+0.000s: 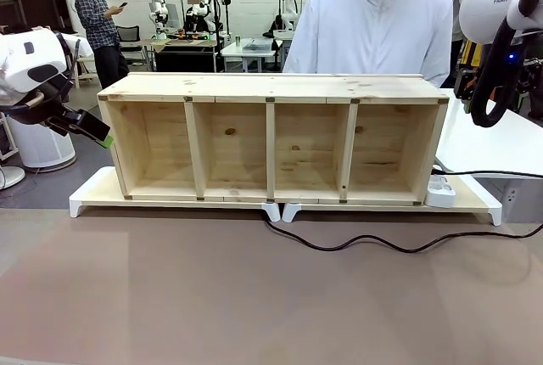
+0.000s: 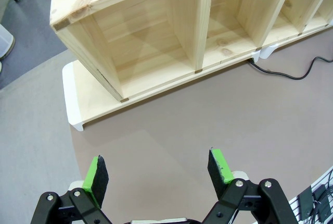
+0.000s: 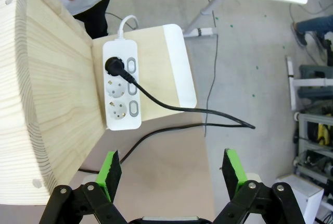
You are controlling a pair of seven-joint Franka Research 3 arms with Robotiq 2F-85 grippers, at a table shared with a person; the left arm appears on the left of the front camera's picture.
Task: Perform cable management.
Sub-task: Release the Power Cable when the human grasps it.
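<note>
text: "FRA" | on: white right arm (image 1: 492, 4) housing | rest cut off

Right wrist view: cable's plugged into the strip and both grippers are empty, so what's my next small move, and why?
Probably lower the open right gripper onto the cable just past its plug. It hangs above the power strip with nothing held, and the cord trails loose across the table.
</note>
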